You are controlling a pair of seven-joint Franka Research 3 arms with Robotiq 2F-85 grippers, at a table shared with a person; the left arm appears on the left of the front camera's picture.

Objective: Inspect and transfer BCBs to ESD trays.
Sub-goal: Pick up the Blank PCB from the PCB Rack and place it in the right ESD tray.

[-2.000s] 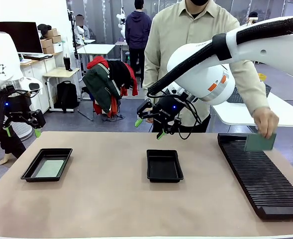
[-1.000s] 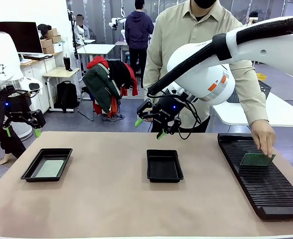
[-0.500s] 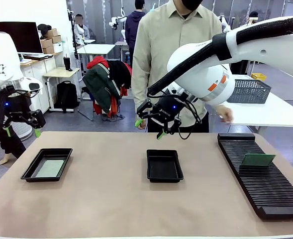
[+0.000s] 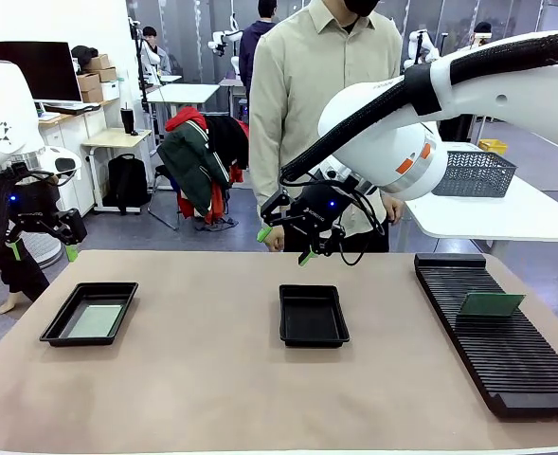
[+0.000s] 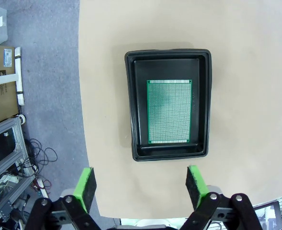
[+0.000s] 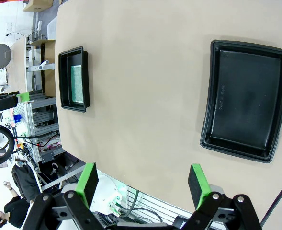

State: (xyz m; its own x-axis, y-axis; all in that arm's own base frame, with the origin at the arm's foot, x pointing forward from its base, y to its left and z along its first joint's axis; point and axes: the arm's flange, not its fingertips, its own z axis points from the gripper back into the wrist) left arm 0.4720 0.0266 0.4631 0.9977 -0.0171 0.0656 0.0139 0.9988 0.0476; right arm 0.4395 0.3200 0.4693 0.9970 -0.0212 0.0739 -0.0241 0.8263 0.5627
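BCB no. 1 (image 5: 169,111): thin rectangular board, green border, pale face covered in a fine grid of dots. It lies flat on the floor of the left ESD tray (image 5: 168,56), roughly centred, with black floor showing on all sides. This tray sits near the table's (image 4: 212,379) left edge.

BCB no. 2 (image 4: 490,304): plain green face toward the camera, propped tilted on the black ribbed rack (image 4: 506,370) along the table's right edge, toward its far end. Cannot tell whether its lower edge sits in a slot.

Second ESD tray (image 4: 314,318): mid-table, shallow, flared rim, bare black floor. The right wrist view shows embossed marks on that floor, too small to read.

Left gripper (image 4: 42,252): jaws wide apart, holding nothing, above the left tray just off the table's left edge.

Right gripper (image 4: 284,245): jaws wide apart, holding nothing, above the table's far edge behind the middle tray.

Person (image 4: 321,95) stands at the far edge, partly hidden by the right arm. The rack's right side is cut off by the picture's border.
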